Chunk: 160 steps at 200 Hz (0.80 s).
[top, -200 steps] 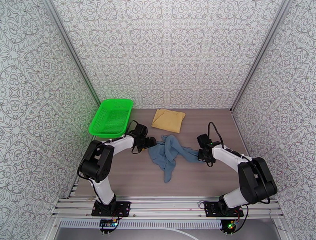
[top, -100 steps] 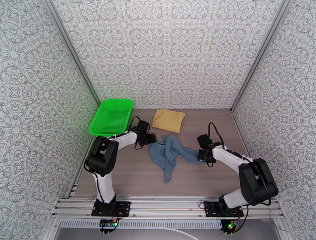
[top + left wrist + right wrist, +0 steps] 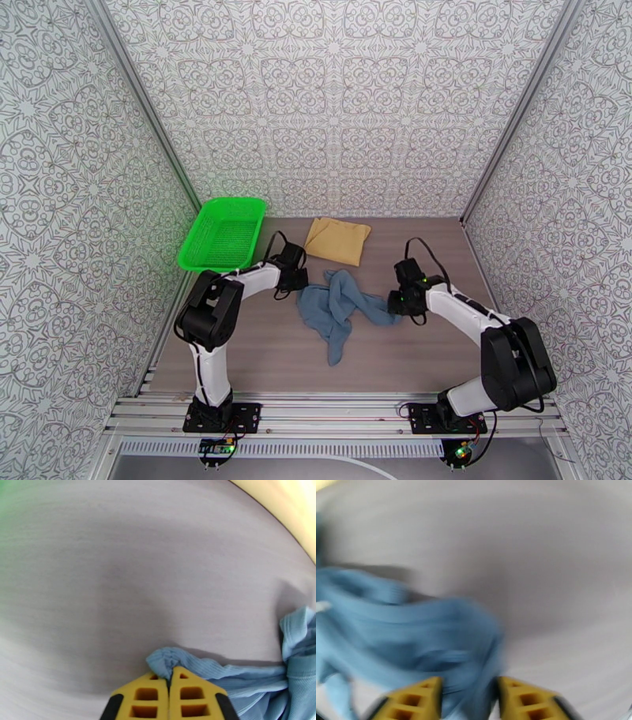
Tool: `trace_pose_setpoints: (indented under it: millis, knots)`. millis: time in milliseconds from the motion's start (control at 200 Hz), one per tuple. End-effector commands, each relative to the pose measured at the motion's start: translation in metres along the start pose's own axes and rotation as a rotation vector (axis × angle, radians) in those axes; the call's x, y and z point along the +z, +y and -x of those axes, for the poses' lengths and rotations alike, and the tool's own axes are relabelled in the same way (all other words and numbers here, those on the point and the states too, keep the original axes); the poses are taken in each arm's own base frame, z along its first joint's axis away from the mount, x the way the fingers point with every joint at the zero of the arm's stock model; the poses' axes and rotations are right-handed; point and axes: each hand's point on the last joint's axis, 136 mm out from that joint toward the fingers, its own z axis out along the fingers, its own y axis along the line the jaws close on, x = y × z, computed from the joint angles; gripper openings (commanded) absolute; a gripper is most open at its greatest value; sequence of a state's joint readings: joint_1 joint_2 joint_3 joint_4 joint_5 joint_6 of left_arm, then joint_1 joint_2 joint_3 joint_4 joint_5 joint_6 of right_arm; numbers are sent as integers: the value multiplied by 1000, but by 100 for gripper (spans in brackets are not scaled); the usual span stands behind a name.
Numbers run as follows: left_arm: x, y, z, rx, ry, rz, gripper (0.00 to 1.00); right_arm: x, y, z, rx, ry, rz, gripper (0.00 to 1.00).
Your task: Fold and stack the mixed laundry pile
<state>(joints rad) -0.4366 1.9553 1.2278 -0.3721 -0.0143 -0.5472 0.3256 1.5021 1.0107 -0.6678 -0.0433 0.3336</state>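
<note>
On the table (image 3: 411, 355), left end effector (image 3: 170, 677) clamps the tank top (image 3: 340, 309); right end effector (image 3: 470, 685), blurred, gapes around its fabric.

This is a robotics lab test cell: a wood-grain table (image 3: 411, 355) is boxed in on the left, right and far sides by patterned panels (image 3: 332, 103). A left arm (image 3: 245, 283) and a right arm (image 3: 458, 312) are bolted to aluminium rails (image 3: 340, 410) along the near edge.

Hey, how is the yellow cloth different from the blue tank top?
The yellow cloth lies folded flat at the far side of the table; the blue tank top is crumpled and twisted in the middle. The top is larger. The left tool is shut on the top's edge; no tool touches the yellow cloth. Both are soft fabric on the table.
</note>
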Motion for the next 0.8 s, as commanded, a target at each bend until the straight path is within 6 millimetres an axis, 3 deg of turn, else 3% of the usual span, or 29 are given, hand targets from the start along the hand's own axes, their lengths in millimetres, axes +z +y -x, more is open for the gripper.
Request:
trace_pose_setpoints:
  millis: [0, 130, 185, 210, 295, 560, 795]
  knots:
    - [-14, -4, -20, 96, 12, 44, 0, -31, 67, 43, -210, -77, 241, 61]
    - [-25, -9, -29, 119, 2, 55, 0, -36, 118, 75, -399, -84, 307, 68]
    - [-28, -9, -32, 116, -3, 55, 0, -28, 134, 85, -452, -73, 326, 71]
    - [-30, -9, -33, 111, -9, 54, 0, -23, 142, 91, -470, -67, 334, 79]
    - [-35, -6, -33, 100, -25, 59, 0, -3, 159, 105, -519, -45, 344, 83]
    - [-42, 4, -30, 78, -38, 58, 0, 63, 185, 115, -616, 51, 324, 75]
    - [-39, 2, -32, 75, -30, 42, 0, 101, 194, 107, -691, 99, 268, 67]
